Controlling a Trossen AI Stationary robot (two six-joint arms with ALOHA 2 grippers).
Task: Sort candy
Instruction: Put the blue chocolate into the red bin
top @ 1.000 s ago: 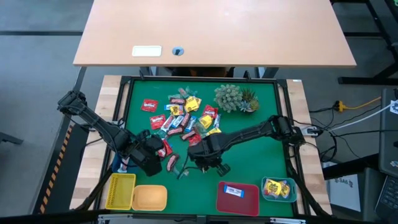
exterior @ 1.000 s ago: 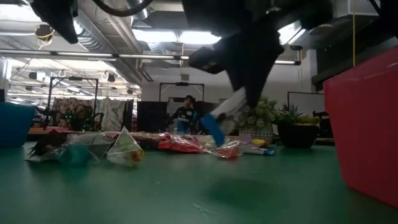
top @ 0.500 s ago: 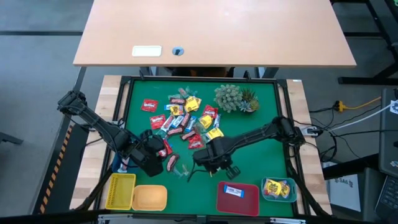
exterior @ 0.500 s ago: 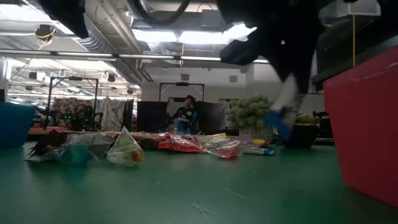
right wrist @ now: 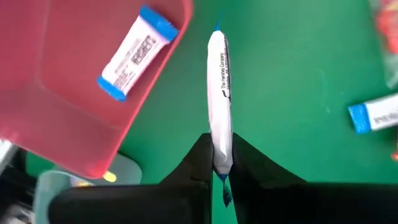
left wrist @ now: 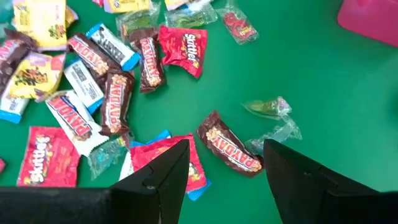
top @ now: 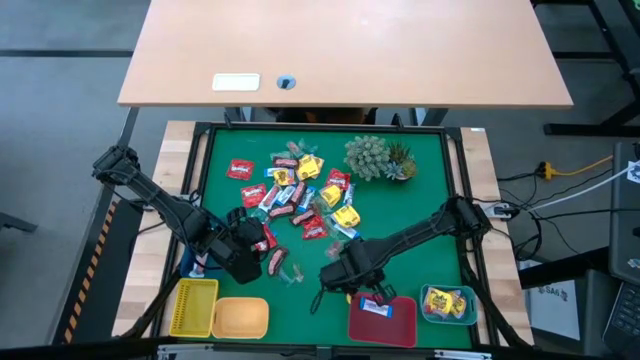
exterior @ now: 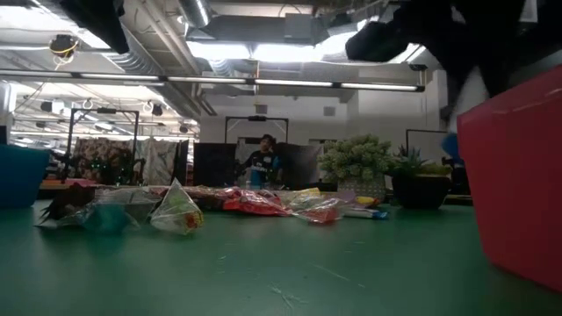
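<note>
A pile of candy (top: 300, 190) in red, yellow, brown and blue-and-white wrappers lies on the green mat. My right gripper (right wrist: 221, 165) is shut on one blue-and-white candy (right wrist: 219, 93), above the mat beside the red tray (right wrist: 68, 93); in the high view it (top: 358, 290) hangs at that tray's far left corner. A second blue-and-white candy (right wrist: 134, 53) lies flat in the red tray. My left gripper (left wrist: 224, 180) stands open above a brown candy (left wrist: 227, 142) at the pile's near left side (top: 255, 255). My right gripper pinches the blue-and-white candy by one end (right wrist: 221, 155) between its two fingers. The fingers point down from above. The wrapper shows edge-on and sticks out past the fingertips, lifted clear of the mat.
Along the near edge stand a yellow tray (top: 193, 305), an orange tray (top: 240, 317), the red tray (top: 398, 322) and a blue tray (top: 448, 303) with yellow candy. A spiky green plant (top: 375, 157) sits at the far right. Loose clear wrappers (left wrist: 270, 109) lie near the left gripper.
My right gripper has carried the blue-and-white candy from the pile's near side toward the table's near edge and a little right, up to the red tray, rising slightly and tipping more steeply downward. It has stayed shut on the candy.
</note>
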